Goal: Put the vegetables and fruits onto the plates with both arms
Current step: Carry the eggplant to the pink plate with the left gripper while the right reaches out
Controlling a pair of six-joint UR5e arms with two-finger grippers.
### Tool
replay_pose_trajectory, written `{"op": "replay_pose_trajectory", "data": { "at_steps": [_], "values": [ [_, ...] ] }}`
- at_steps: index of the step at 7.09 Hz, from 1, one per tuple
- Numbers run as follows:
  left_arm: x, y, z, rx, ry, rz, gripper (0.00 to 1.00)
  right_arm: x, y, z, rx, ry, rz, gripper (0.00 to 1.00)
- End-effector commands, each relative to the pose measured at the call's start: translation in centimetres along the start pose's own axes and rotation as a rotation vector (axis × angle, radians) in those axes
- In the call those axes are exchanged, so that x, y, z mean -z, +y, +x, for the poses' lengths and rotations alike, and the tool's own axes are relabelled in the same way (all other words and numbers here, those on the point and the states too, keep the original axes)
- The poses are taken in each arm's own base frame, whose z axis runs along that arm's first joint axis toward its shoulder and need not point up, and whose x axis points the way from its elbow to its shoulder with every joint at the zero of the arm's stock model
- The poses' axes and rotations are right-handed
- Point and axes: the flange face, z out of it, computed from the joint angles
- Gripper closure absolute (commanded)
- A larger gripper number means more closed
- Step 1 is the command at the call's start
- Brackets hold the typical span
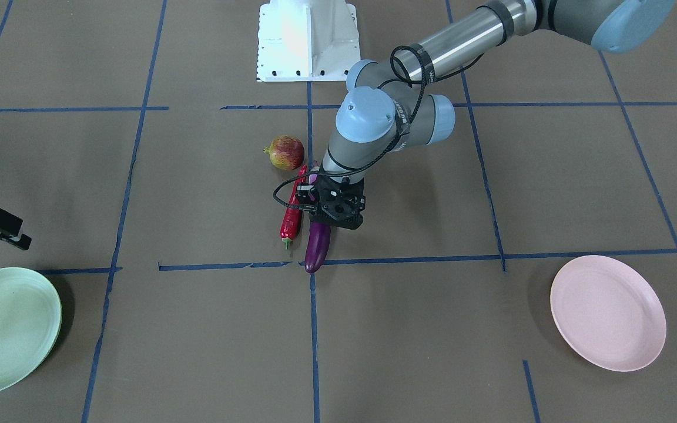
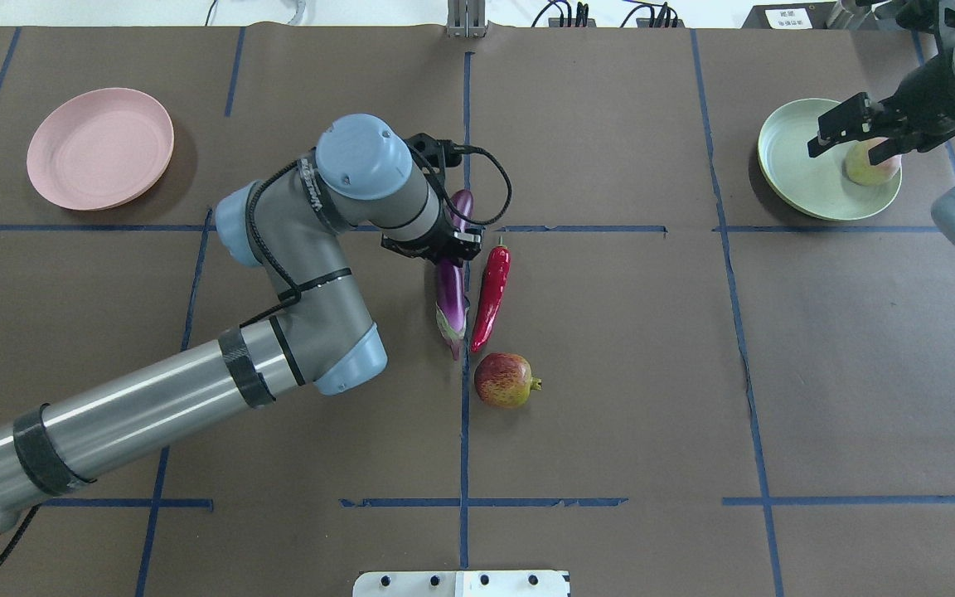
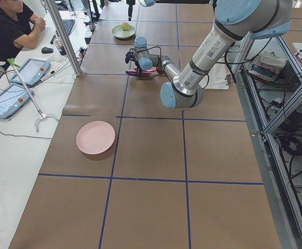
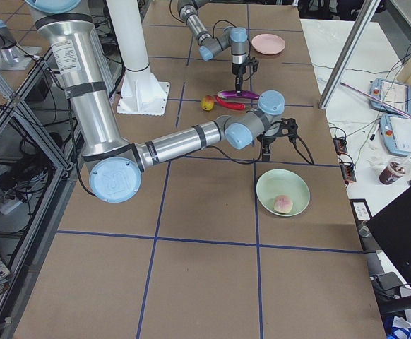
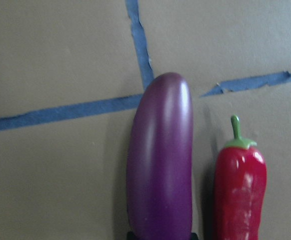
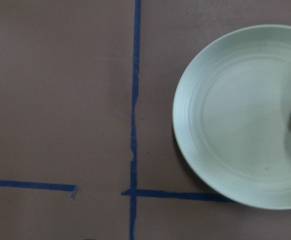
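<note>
The purple eggplant (image 1: 317, 249) (image 2: 450, 298) (image 5: 160, 160) lies on the table beside the red chili (image 1: 292, 208) (image 2: 490, 286) (image 5: 240, 190). My left gripper (image 1: 334, 207) (image 2: 443, 242) is down over the eggplant's middle; its fingers are closing on it. The pomegranate-like fruit (image 1: 285, 153) (image 2: 504, 380) sits close by. The yellow-green fruit (image 2: 871, 164) (image 4: 283, 204) rests on the mint green plate (image 2: 801, 170) (image 6: 235, 115). My right gripper (image 2: 846, 145) hangs open and empty above that plate. The pink plate (image 1: 607, 311) (image 2: 100, 148) holds nothing.
The white base block (image 1: 306, 38) stands at the robot's side of the table. Blue tape lines cross the brown table cover. An operator (image 3: 13, 26) sits at a side desk with tablets, beyond the table's edge.
</note>
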Motion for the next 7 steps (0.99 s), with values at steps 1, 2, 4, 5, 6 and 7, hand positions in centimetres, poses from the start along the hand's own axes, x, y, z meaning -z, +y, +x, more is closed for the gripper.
{"op": "replay_pose_trajectory", "data": {
  "at_steps": [1, 2, 4, 5, 6, 7],
  "values": [
    [5.2, -4.3, -10.5, 0.135, -0.040, 0.100, 0.96, 1.0, 7.6, -7.9, -0.148, -0.080, -0.038, 0.00],
    [6.4, -5.5, -17.2, 0.192, -0.099, 0.122, 0.96, -1.1, 10.9, -11.9, -0.194, -0.072, -0.047, 0.00],
    [7.6, -9.0, -27.1, 0.236, -0.226, 0.148, 0.96, -4.5, 16.2, -18.3, -0.259, -0.070, -0.054, 0.00],
    [7.6, -11.1, -31.9, 0.173, -0.294, 0.134, 0.96, -5.6, 17.6, -21.1, -0.279, -0.079, -0.047, 0.00],
    [8.1, -13.2, -37.7, 0.172, -0.357, 0.121, 0.96, -6.9, 19.1, -22.9, -0.284, -0.075, -0.030, 0.00],
    [8.8, -14.4, -41.8, 0.136, -0.402, 0.103, 0.96, -7.5, 19.8, -23.6, -0.291, -0.074, -0.022, 0.00]
  ]
}}
